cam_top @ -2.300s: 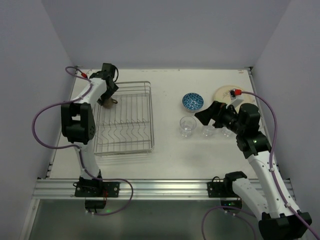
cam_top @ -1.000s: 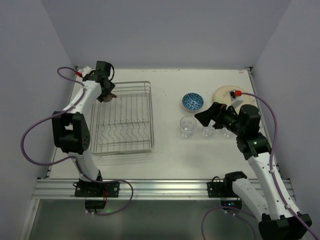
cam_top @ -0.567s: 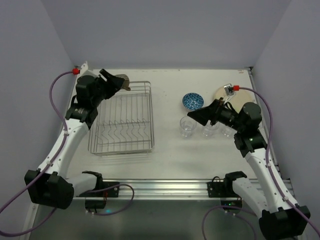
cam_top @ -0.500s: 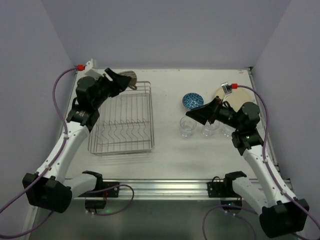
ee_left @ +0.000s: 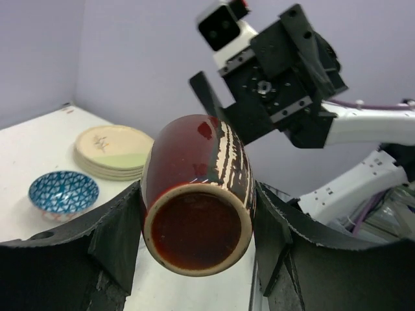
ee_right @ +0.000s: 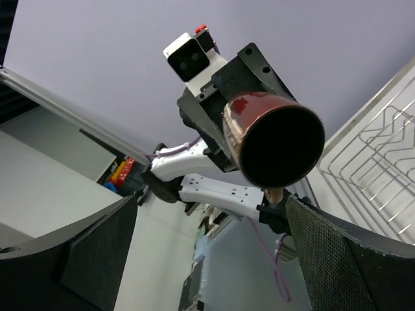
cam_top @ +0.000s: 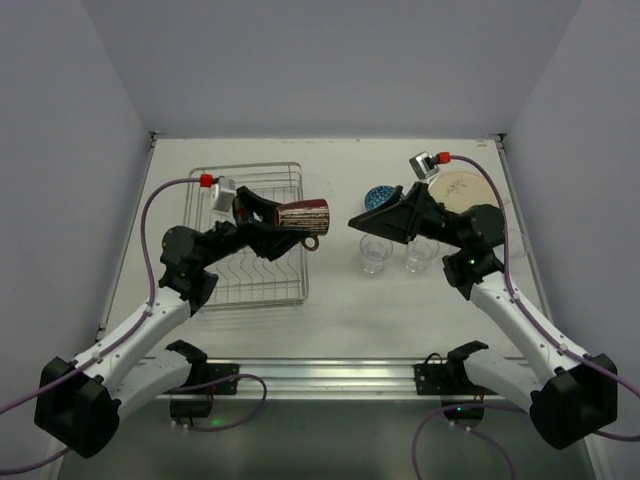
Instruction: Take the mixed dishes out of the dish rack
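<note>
Left gripper (cam_top: 280, 220) clenched on dark mug (cam_top: 305, 214), held sideways mid-frame in top view, mouth toward right gripper (cam_top: 362, 222). Its jaws gape empty just beside mug, likely handover. Dish rack (cam_top: 270, 285) centre-left shows no dishes; plates (cam_top: 462, 187), bowl (cam_top: 378, 198) upper right.

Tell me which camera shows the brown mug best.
Left wrist: the mug fills the centre, lying sideways, held by the left claw, with its glaze and one round end clear. Right wrist shows its dark open end, smaller. Top external shows it small and sideways.
</note>
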Motion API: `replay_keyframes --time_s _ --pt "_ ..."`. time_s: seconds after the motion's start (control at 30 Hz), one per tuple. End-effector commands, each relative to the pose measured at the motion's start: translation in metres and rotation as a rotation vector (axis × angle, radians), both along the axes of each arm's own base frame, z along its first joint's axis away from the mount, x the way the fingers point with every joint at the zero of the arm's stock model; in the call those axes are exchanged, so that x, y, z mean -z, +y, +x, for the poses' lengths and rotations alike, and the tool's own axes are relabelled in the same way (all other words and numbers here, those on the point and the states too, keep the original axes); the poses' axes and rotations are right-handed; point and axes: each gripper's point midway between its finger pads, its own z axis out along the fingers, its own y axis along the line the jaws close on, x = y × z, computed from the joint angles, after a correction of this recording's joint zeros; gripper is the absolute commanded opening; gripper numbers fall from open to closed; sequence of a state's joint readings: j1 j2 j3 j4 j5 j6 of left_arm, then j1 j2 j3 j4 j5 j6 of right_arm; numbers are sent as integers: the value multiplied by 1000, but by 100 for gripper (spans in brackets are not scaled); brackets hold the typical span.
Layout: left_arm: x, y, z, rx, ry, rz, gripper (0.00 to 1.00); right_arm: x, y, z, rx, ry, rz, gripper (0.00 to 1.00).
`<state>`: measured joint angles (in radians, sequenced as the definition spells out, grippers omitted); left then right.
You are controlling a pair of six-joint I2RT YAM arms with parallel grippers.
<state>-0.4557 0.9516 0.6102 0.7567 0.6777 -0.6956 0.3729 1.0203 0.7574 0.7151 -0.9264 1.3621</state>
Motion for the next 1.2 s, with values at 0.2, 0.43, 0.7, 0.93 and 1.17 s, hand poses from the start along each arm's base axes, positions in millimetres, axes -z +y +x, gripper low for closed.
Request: replay_keyframes --time_s 0.2,0.43,0.7,0.93,1.17 --pt "-36 -13 -52 165 -295 -65 0 -30 21 -19 -83 -14 82 91" --pt "-29 -19 -51 182 -283 -52 0 -36 37 -33 -135 -54 85 68" --pt "-22 -23 -48 197 -282 -28 0 -30 54 -38 -166 -34 76 49" --pt "-22 -22 -52 198 -303 -24 0 -26 59 -32 -158 -12 74 0" --pt "-20 -17 -30 61 -273 29 99 -19 56 -29 -98 -59 2 0"
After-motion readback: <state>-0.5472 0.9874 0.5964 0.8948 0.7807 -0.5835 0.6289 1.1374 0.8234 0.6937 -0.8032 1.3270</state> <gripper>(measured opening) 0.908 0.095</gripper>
